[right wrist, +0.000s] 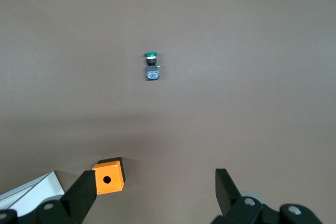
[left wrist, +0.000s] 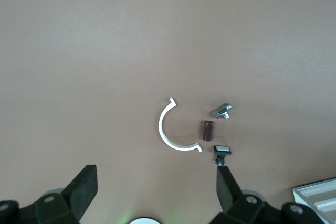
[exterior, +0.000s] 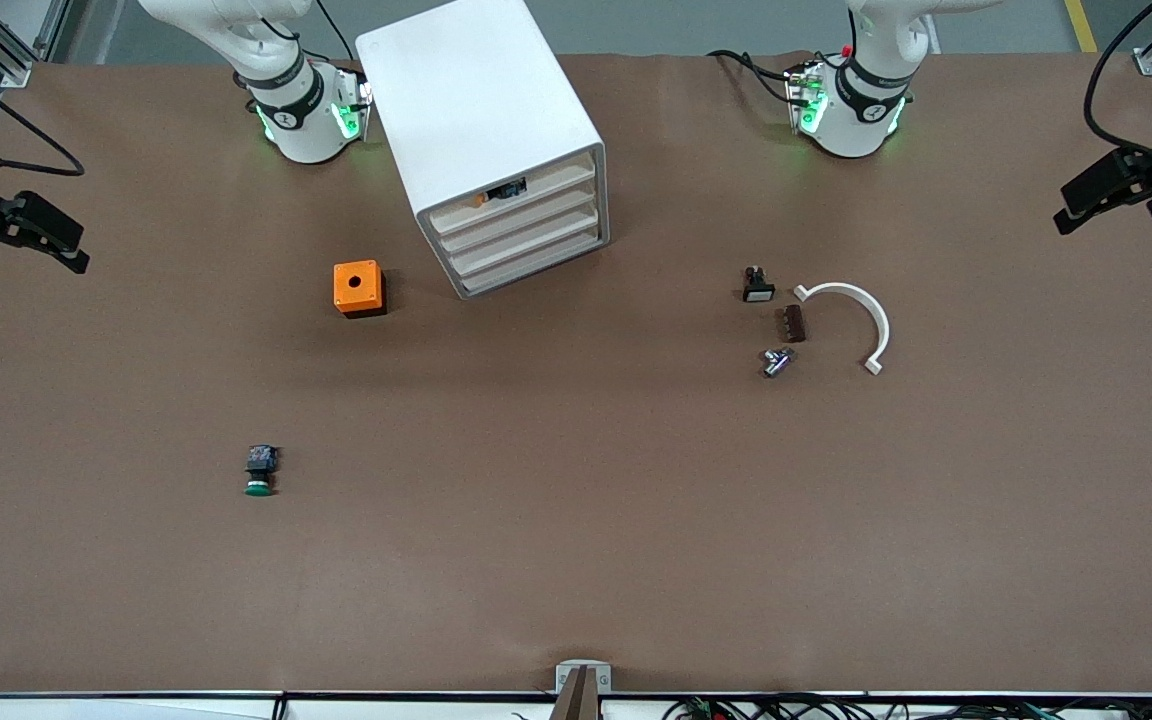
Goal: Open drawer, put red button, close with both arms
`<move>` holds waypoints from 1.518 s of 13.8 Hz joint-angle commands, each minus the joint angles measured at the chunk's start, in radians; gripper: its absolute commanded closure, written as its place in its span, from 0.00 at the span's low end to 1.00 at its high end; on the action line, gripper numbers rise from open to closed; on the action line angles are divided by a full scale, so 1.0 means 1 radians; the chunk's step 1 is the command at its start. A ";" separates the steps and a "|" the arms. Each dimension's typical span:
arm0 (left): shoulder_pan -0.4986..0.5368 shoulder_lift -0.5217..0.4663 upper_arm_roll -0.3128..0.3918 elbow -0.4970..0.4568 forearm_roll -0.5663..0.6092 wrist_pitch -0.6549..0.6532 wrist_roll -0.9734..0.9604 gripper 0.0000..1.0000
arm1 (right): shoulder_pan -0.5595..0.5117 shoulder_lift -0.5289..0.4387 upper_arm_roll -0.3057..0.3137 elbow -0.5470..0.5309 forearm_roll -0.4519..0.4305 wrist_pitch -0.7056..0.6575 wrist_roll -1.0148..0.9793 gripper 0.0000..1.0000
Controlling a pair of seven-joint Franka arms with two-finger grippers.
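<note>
Clock as seen from front cam, 12 = robot bases. Cabinet (exterior: 481,110) sits mid-table at 12, its four stacked drawers (exterior: 526,235) facing approx 5. Box (exterior: 357,287) at cabinet's 8, near it. Button (exterior: 260,471) at box's 7, well apart. At cabinet's 4: switch (exterior: 758,285), block (exterior: 794,323), fitting (exterior: 776,361) in a row 12→6; bracket (exterior: 871,315) at block's 3.
</note>
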 commanded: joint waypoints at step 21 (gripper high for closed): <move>0.000 -0.088 -0.030 -0.124 0.000 0.025 0.034 0.00 | -0.022 0.010 0.014 0.024 0.014 -0.017 -0.005 0.00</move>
